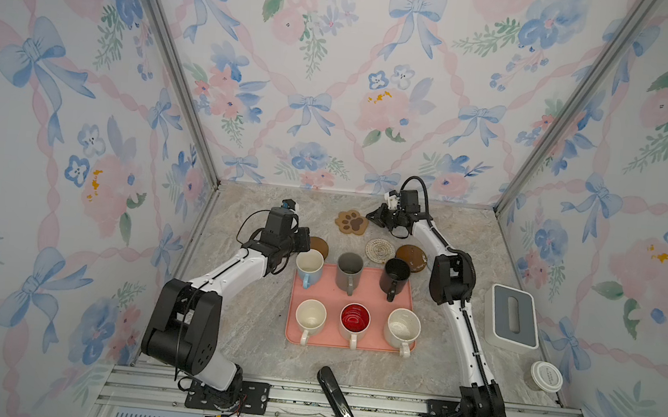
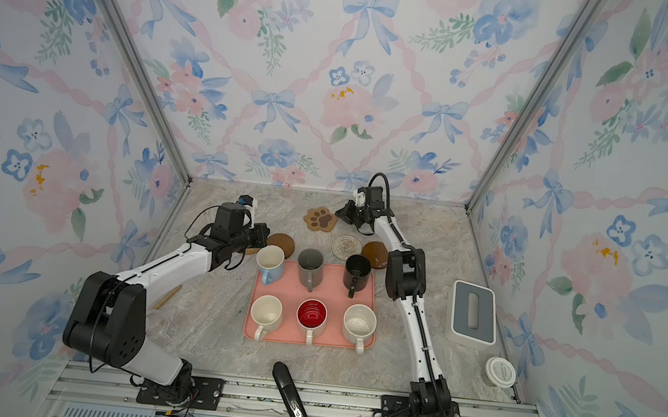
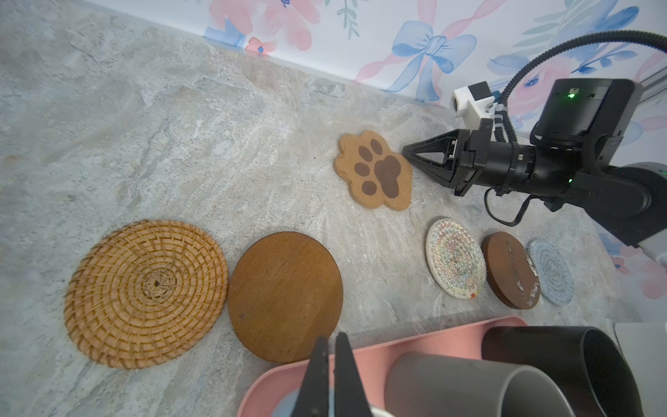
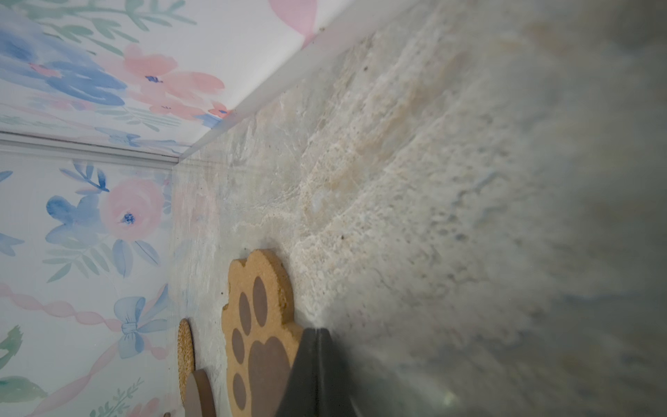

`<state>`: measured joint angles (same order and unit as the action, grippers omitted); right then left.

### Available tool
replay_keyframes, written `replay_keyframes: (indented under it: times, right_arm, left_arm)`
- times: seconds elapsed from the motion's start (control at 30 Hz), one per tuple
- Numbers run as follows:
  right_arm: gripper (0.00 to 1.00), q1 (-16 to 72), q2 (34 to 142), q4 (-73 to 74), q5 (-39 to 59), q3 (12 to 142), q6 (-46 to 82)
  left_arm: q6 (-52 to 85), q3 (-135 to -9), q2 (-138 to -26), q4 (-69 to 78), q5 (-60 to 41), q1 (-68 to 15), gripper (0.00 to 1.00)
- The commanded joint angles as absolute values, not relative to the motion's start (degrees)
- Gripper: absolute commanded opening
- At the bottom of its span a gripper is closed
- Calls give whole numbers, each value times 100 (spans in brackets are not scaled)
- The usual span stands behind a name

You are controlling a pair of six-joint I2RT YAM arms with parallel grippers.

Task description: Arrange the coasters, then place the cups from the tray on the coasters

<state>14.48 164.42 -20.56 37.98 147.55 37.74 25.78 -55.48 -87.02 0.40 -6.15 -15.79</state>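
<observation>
Arranging stage: right pincer (image 3: 407, 153), closed and empty, at the paw-print coaster (image 3: 375, 169) edge, behind the other coasters (image 3: 285, 296); left pincer (image 3: 332, 339), likewise closed and empty, above the salmon-pink tray (image 1: 370, 294) of six mugs (image 1: 350, 267). Next, probably: nudge it into line.

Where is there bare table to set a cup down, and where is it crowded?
Free: between tray and stapler; far-left corner beside the paw-print coaster. Crowded: the coaster row behind the tray; the tray itself, full of cups.

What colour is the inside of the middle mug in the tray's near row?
Red; the mug shows best in a top view.
</observation>
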Motion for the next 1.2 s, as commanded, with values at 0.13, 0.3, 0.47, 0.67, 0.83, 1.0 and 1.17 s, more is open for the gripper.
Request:
replay_keyframes:
  times: [0.13, 0.3, 0.47, 0.67, 0.83, 1.0, 1.17]
  right_arm:
    - [0, 1644, 15994, -4216, 3636, 14823, 2287]
    - [0, 1670, 15521, -4341, 2980, 14642, 1995]
    - [0, 1841, 15249, -3980, 2618, 14583, 1948]
    - [0, 2103, 15586, -3478, 2594, 14966, 2207]
    - [0, 2210, 15914, -2913, 2705, 15006, 2657]
    - [0, 2257, 16108, -2681, 2581, 15005, 2773]
    - [0, 2246, 16189, -2822, 2425, 14988, 2724]
  left_arm:
    - [2570, -5340, -8460, 158, -693, -1617, 0]
    - [2572, -5258, -8363, 177, -663, -1626, 0]
    - [2588, -5180, -8264, 218, -630, -1619, 0]
    - [2593, -5132, -8191, 255, -576, -1623, 0]
    - [2639, -5081, -8139, 284, -601, -1622, 0]
    - [2737, -4969, -8104, 394, -644, -1624, 0]
    - [2794, -4905, -8094, 464, -685, -1623, 0]
